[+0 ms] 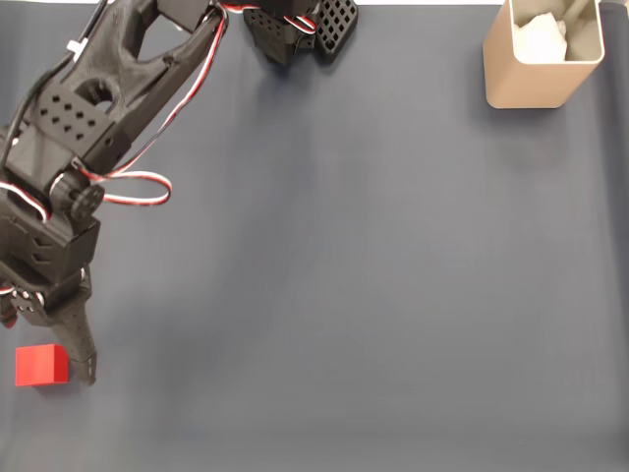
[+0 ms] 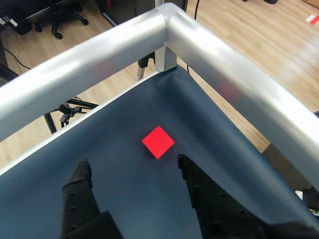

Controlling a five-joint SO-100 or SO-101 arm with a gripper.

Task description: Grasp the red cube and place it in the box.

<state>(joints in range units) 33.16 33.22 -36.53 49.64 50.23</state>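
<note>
No words or labels can be read on anything. In the fixed view, one small bright red cube (image 1: 41,365) sits on the dark blue worktop (image 1: 373,275) at the far left, close to the bottom. The black arm's jaws (image 1: 59,359) are right beside it. In the wrist view the jaws (image 2: 132,167) stand wide open and hold nothing, with the cube (image 2: 158,142) just ahead, between the two tips. At the top right of the fixed view stands one tall tan box (image 1: 539,61) with white paper lumps (image 1: 543,37) inside.
</note>
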